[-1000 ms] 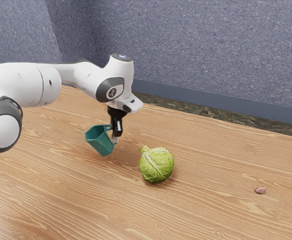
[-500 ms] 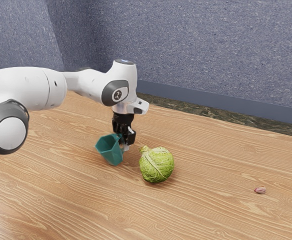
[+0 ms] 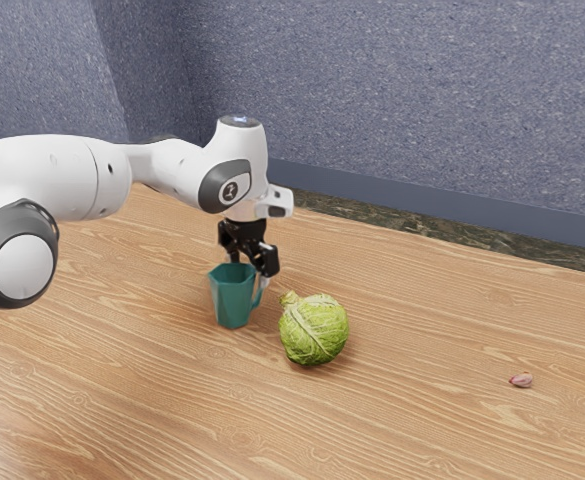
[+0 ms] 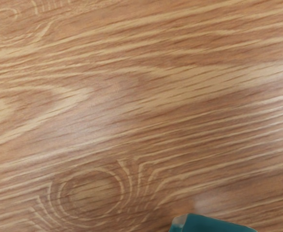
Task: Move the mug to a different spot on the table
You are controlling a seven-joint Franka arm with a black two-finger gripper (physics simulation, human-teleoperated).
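The teal mug (image 3: 234,296) stands upright on the wooden bench (image 3: 422,300), its handle turned toward the exterior view's right. My pincer (image 3: 258,266) hangs spread just over the rim on that handle side. A green cabbage (image 3: 313,328) sits just beside the mug on the exterior view's right, close to the handle. A small pinkish thing (image 3: 520,380) lies well apart, farther right. The round mark on my wrist joint (image 3: 228,187) is too small to read. Below my hand a teal edge of the mug (image 4: 211,224) shows against the wood grain.
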